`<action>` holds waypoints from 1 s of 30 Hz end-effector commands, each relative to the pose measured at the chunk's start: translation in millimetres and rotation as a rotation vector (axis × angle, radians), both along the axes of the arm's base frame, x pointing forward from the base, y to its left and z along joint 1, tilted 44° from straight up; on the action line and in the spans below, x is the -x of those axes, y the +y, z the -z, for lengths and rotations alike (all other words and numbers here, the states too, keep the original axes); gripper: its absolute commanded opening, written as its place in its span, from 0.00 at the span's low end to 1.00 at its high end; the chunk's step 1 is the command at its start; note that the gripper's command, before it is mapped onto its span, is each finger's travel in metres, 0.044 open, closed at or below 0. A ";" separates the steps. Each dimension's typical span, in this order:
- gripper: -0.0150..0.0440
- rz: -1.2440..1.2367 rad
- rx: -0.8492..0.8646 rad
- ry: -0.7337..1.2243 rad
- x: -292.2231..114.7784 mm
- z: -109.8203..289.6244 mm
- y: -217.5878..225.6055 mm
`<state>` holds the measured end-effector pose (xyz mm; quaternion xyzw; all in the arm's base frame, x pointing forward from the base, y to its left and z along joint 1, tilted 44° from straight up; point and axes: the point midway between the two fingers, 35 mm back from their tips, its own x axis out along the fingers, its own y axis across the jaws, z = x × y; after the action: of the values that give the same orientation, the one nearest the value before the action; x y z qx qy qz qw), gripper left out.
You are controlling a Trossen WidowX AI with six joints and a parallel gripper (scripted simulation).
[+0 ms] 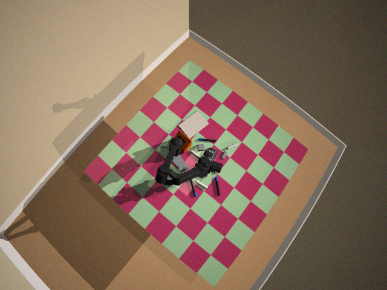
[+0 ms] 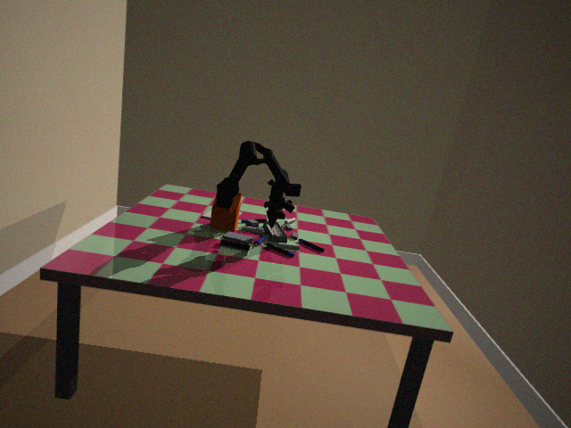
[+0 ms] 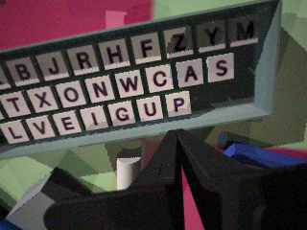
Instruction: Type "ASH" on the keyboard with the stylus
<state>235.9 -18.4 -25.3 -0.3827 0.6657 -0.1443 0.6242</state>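
The dark keyboard [image 1: 212,153] [image 2: 277,233] [image 3: 272,62] lies under the arm's hand. In the wrist view its A key [image 3: 190,74], S key [image 3: 221,68] and H key [image 3: 114,54] show, all uncovered. My gripper [image 2: 273,224] [image 3: 176,136] is shut, with its tips together and no stylus visible between them. In the wrist view the tips show just below the keyboard's lower rim, under the P key; their height above it is hard to tell. Pen-like sticks lie around: black ones with blue ends [image 1: 217,186] [image 2: 311,245] and white ones [image 1: 232,145] [image 3: 128,173]. Which is the stylus, I cannot tell.
The arm's orange base [image 1: 185,142] [image 2: 226,218] stands beside a pale flat slab [image 1: 193,124]. A grey box [image 1: 180,162] [image 2: 237,239] lies between base and keyboard. Small grey blocks [image 1: 201,147] [image 1: 224,154] lie on either side of the keyboard.
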 end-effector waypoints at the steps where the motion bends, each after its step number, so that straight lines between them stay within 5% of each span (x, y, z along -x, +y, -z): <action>1: 0.25 -0.003 -0.010 0.010 10.0 22.2 22.5; 5: 0.25 -0.001 -0.007 0.009 28.5 52.5 51.6; 18: 0.25 -0.001 -0.006 0.009 29.6 54.0 52.8; 24: 0.25 -0.001 -0.009 0.010 33.1 12.5 93.1; 30: 0.25 -0.001 -0.009 0.010 32.5 12.8 93.4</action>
<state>203.7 74.0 -39.4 -0.3845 0.6667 -0.1360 0.6239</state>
